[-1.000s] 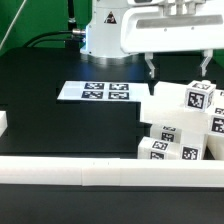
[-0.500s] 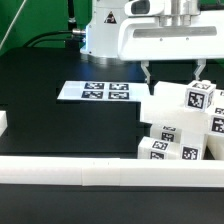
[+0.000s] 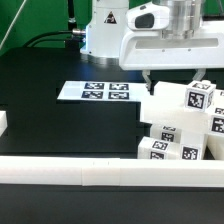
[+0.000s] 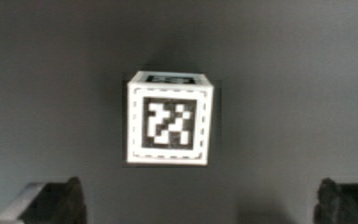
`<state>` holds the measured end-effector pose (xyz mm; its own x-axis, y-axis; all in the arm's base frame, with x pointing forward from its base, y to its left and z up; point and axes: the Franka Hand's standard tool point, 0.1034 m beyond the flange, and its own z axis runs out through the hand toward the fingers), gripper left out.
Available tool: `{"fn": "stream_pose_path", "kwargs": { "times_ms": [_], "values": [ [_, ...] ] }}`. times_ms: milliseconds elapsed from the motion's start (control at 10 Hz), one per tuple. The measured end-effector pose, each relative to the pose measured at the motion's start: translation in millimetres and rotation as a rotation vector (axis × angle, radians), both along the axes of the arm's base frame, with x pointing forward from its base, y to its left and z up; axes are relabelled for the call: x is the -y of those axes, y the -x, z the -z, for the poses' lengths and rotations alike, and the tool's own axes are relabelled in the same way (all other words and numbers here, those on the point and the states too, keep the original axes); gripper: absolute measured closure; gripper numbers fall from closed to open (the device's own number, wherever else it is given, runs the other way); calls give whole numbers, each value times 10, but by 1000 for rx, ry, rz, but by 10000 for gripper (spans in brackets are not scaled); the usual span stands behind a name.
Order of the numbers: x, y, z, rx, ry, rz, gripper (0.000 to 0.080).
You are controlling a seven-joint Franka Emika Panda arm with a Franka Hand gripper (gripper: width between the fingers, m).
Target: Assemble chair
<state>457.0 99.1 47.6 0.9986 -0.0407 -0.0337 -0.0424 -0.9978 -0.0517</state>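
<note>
Standing over the black desk [image 3: 60,125], the white arm [image 3: 165,45] holds its hand [image 3: 172,84] behind the heap of chair pieces [image 3: 180,125], fingers spread wide and pinching nothing. Going from the exterior view's left: a short white block [image 3: 3,122] sits at the nine o'clock edge of the picture, then the marker board [image 3: 97,91] lies flat near the middle, toward eleven o'clock from the heap. The chunky white pieces are piled at about three o'clock, against the long white rail [image 3: 100,172] that runs across the front at six o'clock. One tagged cube [image 3: 197,97] tops the pile, in front of the hand's right-side finger. From the wrist camera, a single white tagged piece [image 4: 169,118] lies on the dark surface ahead of the two dark fingertips [image 4: 51,200], clear of both.
</note>
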Motion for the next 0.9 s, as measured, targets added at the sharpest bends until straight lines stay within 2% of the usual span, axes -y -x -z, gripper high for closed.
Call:
{"fn": "stream_pose_path", "kwargs": {
  "times_ms": [300, 500, 800, 900],
  "values": [
    [75, 106, 234, -18, 8, 35, 150],
    [55, 171, 360, -29, 15, 33, 150],
    [26, 186, 405, -30, 16, 32, 176],
    [26, 190, 410, -31, 17, 31, 350]
  ]
}}
